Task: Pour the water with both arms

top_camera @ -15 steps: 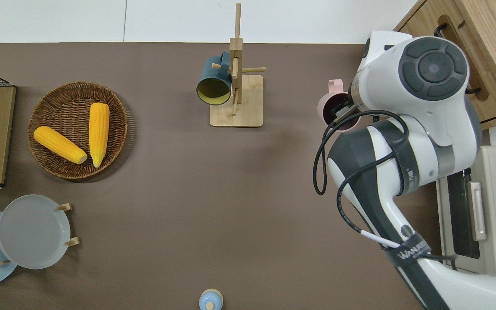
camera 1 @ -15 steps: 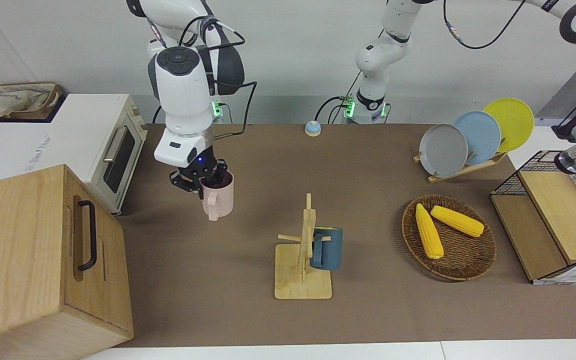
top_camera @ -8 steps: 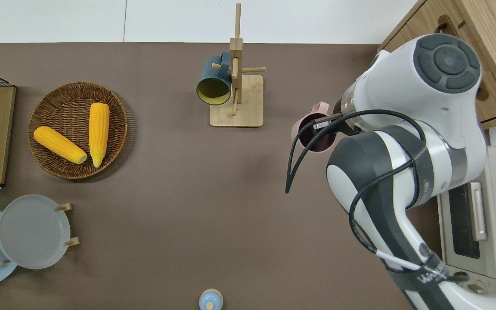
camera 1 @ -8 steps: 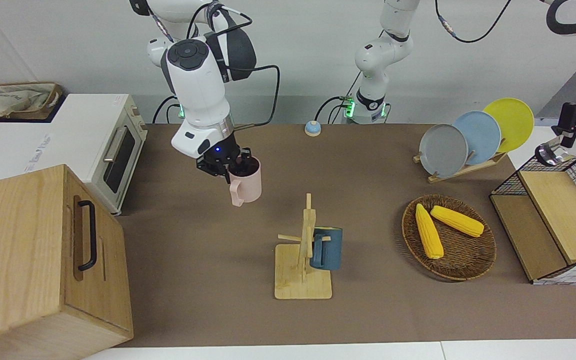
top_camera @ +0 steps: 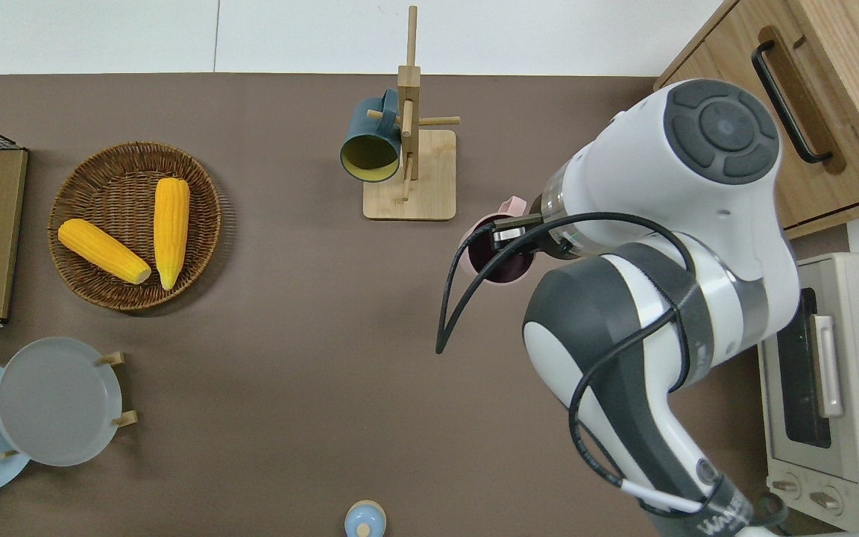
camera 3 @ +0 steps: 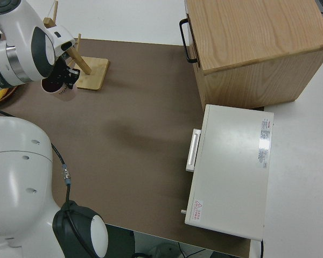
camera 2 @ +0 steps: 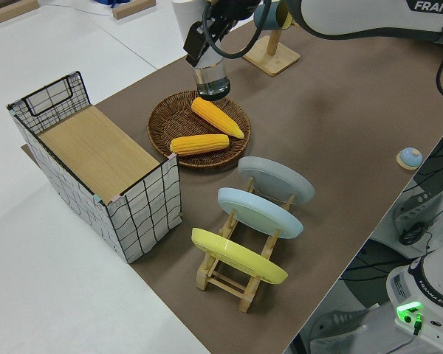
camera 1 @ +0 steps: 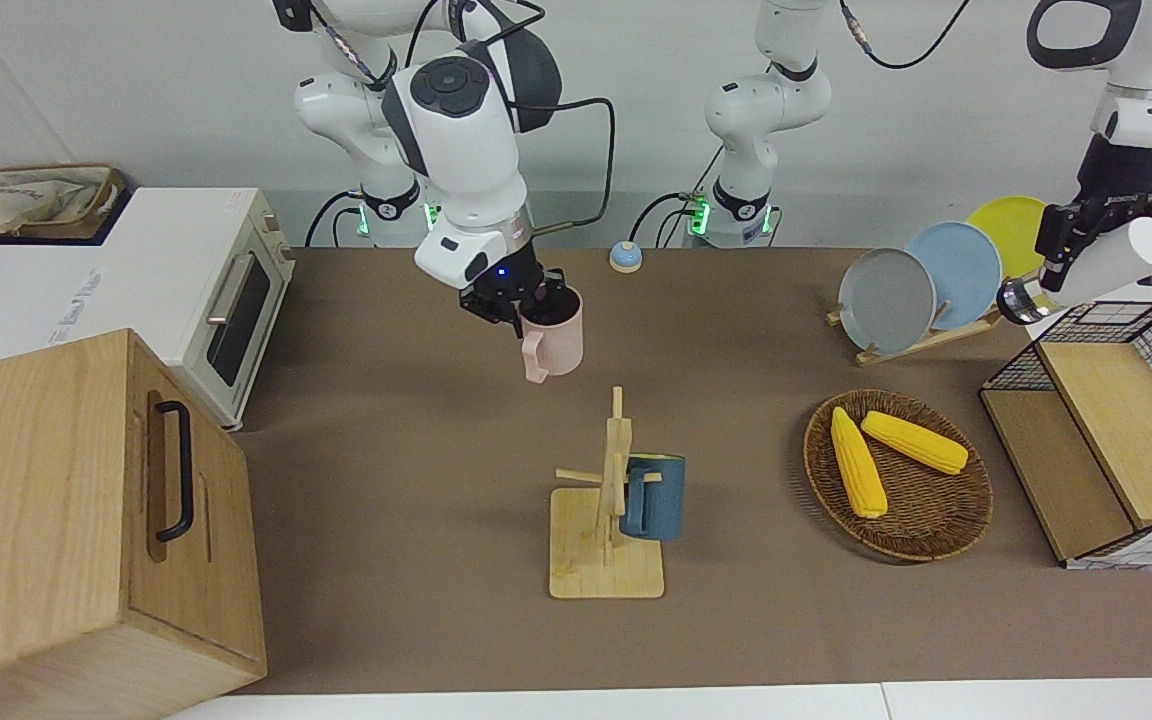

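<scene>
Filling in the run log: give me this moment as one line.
right tool: shut on pink mug, airborne, upright | left tool: holds white bottle, tilted | blue mug: on rack

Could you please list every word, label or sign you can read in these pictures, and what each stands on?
"FRANKA": on the white robot arm in the left side view.
"FRANKA EMIKA": on the white arm base.
"WANJEE", partly hidden: on the black cable strap.
Red warning triangle: on the white toaster oven; its other labels are too small to read.

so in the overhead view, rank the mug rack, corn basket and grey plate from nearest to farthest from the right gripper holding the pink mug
1. Mug rack, beside the right gripper and pink mug.
2. Corn basket, toward the left arm's end.
3. Grey plate, at that end, nearer the robots.
</scene>
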`<act>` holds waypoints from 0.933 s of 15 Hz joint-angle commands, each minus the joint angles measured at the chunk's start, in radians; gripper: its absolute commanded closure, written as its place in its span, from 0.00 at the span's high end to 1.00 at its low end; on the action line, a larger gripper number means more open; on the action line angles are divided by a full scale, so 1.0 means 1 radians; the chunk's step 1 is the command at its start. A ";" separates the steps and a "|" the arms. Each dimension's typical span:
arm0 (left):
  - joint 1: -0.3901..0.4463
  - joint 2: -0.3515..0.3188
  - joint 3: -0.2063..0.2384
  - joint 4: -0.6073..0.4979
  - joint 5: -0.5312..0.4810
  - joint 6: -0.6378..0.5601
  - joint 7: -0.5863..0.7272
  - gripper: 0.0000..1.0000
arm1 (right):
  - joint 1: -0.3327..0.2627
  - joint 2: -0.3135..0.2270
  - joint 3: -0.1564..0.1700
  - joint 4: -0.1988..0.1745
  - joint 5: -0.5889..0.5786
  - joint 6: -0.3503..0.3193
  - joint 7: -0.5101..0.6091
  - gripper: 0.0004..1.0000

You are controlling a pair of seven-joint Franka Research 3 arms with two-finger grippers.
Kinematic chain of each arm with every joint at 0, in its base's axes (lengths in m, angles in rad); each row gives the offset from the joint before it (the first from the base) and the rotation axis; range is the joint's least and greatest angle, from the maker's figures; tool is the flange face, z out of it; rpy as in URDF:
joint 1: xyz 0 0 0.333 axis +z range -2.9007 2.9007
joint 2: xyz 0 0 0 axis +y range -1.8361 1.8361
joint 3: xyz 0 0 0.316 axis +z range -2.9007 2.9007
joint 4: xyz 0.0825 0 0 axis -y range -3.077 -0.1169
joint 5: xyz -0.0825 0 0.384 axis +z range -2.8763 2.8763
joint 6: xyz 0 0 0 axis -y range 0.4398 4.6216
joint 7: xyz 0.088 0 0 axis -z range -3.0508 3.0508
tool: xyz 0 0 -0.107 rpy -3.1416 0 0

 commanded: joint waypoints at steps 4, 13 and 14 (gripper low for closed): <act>-0.249 -0.229 0.151 -0.264 0.148 0.071 -0.152 0.00 | 0.044 0.014 0.064 -0.026 0.027 0.081 0.178 0.00; -0.256 -0.379 0.069 -0.472 0.150 0.134 -0.205 0.00 | 0.169 0.170 0.075 -0.010 0.005 0.287 0.481 0.00; -0.260 -0.396 0.063 -0.493 0.150 0.134 -0.210 0.00 | 0.180 0.181 0.075 -0.010 0.007 0.311 0.525 0.00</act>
